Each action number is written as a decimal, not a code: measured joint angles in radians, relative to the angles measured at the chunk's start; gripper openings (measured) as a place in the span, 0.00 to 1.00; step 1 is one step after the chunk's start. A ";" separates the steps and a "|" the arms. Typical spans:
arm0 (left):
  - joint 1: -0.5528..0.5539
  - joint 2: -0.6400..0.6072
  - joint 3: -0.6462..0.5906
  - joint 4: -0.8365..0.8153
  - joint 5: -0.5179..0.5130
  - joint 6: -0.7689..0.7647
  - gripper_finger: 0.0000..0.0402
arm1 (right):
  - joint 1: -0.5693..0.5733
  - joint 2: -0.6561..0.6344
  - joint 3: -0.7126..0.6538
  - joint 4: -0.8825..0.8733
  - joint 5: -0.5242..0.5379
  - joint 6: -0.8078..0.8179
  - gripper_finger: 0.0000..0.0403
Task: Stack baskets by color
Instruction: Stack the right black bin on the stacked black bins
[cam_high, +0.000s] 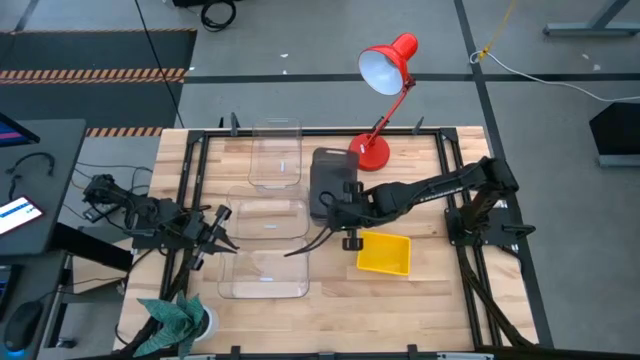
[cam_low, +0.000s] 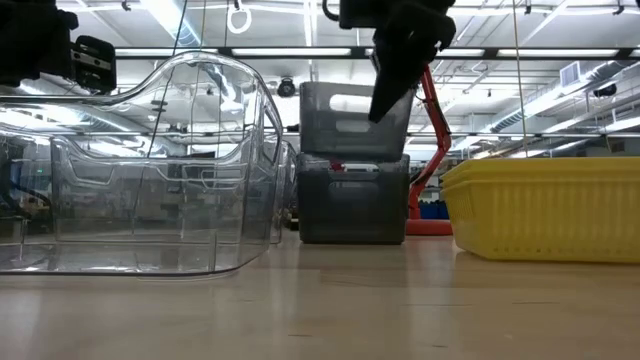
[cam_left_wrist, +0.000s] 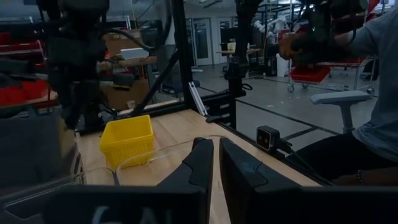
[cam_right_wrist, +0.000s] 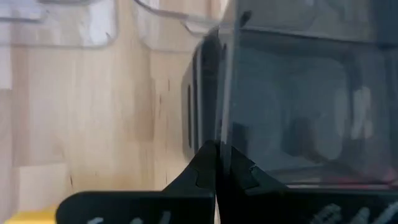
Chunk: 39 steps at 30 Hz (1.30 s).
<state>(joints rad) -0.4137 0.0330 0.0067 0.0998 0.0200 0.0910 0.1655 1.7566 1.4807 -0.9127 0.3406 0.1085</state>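
Observation:
Two dark grey baskets stand one over the other at the table's middle (cam_high: 325, 175). The upper one (cam_low: 350, 115) is slightly tilted, with its base at the rim of the lower one (cam_low: 350, 205). I cannot tell whether they touch. My right gripper (cam_high: 340, 203) is shut on the upper basket. Three clear baskets (cam_high: 275, 155) (cam_high: 268, 215) (cam_high: 262, 275) lie in a row to the left. A yellow basket (cam_high: 385, 253) rests on the table at the near right. At the left edge my left gripper (cam_high: 218, 230) stands level and holds nothing, with a narrow gap between its fingers. My right gripper pinches the upper grey basket's thin side wall (cam_right_wrist: 222, 124) between its two fingers, one inside the basket and one outside. The fingers (cam_low: 385, 95) slant down from the table's right onto the rim near a corner. The basket hangs slightly tilted over the lower grey basket.
A red desk lamp (cam_high: 385, 70) stands behind the grey baskets, its base (cam_high: 370, 152) on the table. A green plant stands at the near left corner. Black frame rails (cam_high: 195, 160) border the table. A person (cam_left_wrist: 373, 93) sits beyond the table's edge.

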 joint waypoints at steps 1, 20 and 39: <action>0.000 0.000 0.000 -0.006 0.000 0.000 0.08 | -0.002 0.006 0.000 0.002 0.003 0.008 0.01; 0.000 0.006 0.000 -0.006 0.000 0.000 0.07 | -0.002 0.027 0.000 -0.037 -0.121 0.030 0.01; 0.000 0.006 0.000 -0.007 0.000 0.000 0.06 | -0.012 0.027 0.000 -0.019 -0.197 0.057 0.11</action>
<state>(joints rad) -0.4135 0.0391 0.0067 0.0933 0.0204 0.0910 0.1536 1.7836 1.4811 -0.9315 0.1433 0.1659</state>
